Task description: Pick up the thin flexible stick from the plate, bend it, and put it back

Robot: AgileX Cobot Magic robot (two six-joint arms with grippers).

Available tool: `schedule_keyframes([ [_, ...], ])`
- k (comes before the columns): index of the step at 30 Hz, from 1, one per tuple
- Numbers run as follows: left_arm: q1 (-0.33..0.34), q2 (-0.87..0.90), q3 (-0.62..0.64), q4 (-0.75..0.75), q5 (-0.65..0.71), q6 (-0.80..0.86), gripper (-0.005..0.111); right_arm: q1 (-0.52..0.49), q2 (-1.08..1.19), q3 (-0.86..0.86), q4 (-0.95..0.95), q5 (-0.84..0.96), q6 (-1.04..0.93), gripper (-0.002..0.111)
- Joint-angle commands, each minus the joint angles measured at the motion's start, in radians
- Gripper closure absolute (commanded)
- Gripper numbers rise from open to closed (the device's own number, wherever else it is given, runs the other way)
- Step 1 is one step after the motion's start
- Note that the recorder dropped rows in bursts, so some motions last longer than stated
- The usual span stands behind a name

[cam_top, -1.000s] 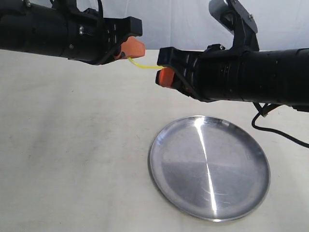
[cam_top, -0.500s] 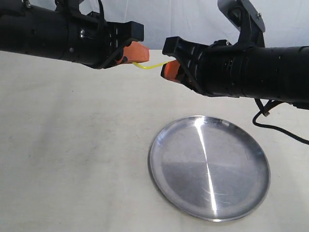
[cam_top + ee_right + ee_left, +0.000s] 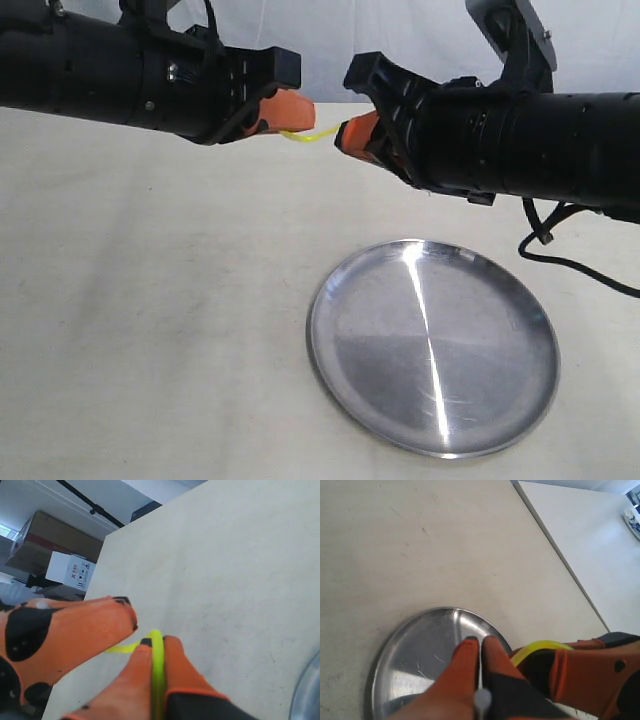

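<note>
A thin yellow flexible stick (image 3: 318,136) hangs in the air between my two grippers, well above the table. My left gripper (image 3: 296,112) is shut on one end and my right gripper (image 3: 350,133) is shut on the other. In the right wrist view the stick (image 3: 158,662) runs up between the orange fingertips (image 3: 172,655), then curves sharply over towards the left gripper's fingers (image 3: 75,630). From the left wrist the stick (image 3: 540,646) shows as a yellow arc beside the shut left gripper (image 3: 480,641). The shiny silver plate (image 3: 380,340) lies empty below, to the right.
Cream table surface (image 3: 150,300) spreads all round the plate. The right arm's black cable (image 3: 560,262) loops down near the plate's far right rim. Cardboard boxes (image 3: 60,555) stand beyond the table edge in the right wrist view.
My right gripper has risen and closed in on the left one. The stretch of stick between them has shortened and curves more. The left gripper edged slightly right.
</note>
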Motion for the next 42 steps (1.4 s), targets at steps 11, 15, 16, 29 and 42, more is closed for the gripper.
schedule_keyframes([
  [11,-0.097,0.001,0.009,-0.005,0.057,0.032,0.107,-0.001,-0.009,-0.035,0.033,0.032,-0.045,0.108],
  [15,-0.097,0.001,0.009,0.005,0.057,0.032,0.107,-0.001,-0.009,-0.035,0.033,0.029,-0.045,0.108],
  [16,-0.097,0.001,0.009,0.01,0.059,0.031,0.107,-0.001,-0.009,-0.035,0.033,0.025,-0.045,0.108],
  [29,-0.097,0.001,0.009,0.073,0.084,0.029,0.107,-0.001,-0.009,-0.093,0.033,-0.02,-0.034,0.108],
  [42,-0.097,0.001,0.009,0.206,0.085,0.022,0.107,-0.001,-0.009,-0.093,0.033,-0.096,-0.022,0.108],
])
